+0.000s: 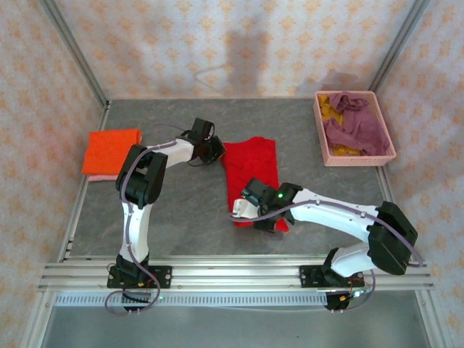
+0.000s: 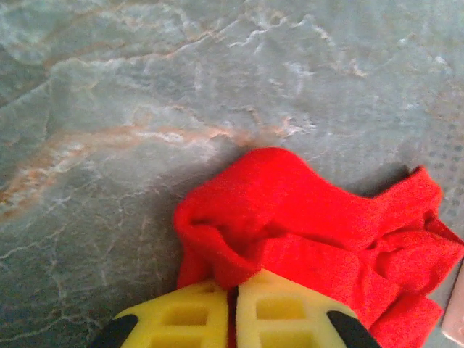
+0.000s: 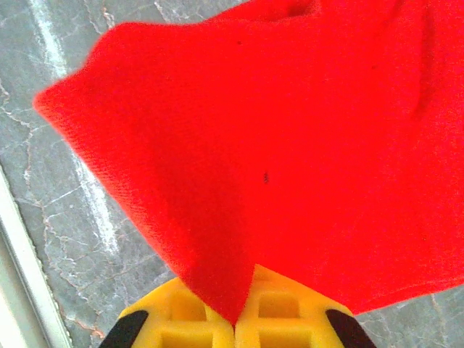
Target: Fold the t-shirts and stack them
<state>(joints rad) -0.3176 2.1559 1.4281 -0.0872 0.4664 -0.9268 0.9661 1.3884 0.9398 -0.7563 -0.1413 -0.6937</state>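
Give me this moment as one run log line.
step: folding red t-shirt; left jaws: shut on it; right jaws: shut on it; folded: orange t-shirt

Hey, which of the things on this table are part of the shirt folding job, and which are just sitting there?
Job:
red t-shirt in the middle
orange t-shirt, folded, on a pale pink t-shirt at left
purple t-shirt and yellow t-shirt, crumpled

Lying about:
pink plastic basket holding those two

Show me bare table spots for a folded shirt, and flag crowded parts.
Bare table between the red shirt and the pink basket; also the near patch between the left arm and that shirt. Crowded: the middle, where the left gripper and right gripper pinch the shirt, and the orange shirt corner.
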